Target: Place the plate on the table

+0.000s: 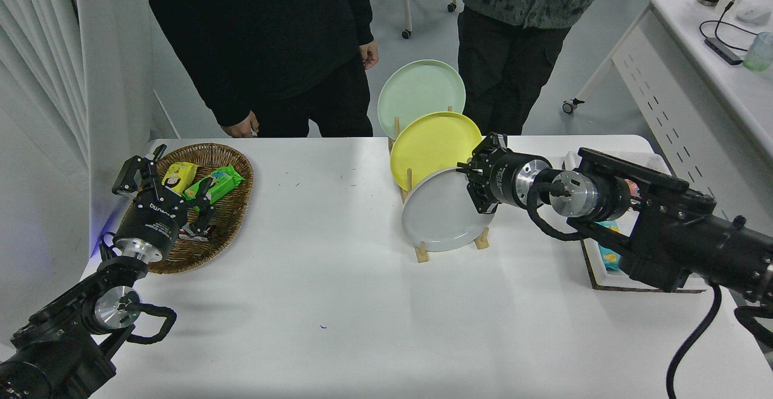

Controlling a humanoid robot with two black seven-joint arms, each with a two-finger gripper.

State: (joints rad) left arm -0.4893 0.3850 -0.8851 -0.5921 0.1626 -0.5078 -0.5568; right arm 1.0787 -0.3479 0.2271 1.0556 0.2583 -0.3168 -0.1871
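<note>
Head view. Plate [441,218]: grey, matte, standing on edge in the front slot of the wooden rack [418,253], ahead of the yellow plate [432,145]. Likely stiff, smooth, breakable; its rim is the only hold. My right gripper [477,189] is at its right rim; clamped or not, I cannot tell. My left gripper [158,185] hangs released over the basket [232,221]. Table [338,314] lies bare in front.

Rack [418,253] sits mid-table [338,302], toward far edge, 3 plates on edge in it: front plate [441,218], 2nd plate [432,145] behind, 3rd plate [420,91] rearmost, past the far edge. Basket [232,218] at far-left corner w/ snack packs [208,181] in it. Tray [595,278] at right edge. Two people [272,37] stand beyond far edge.
</note>
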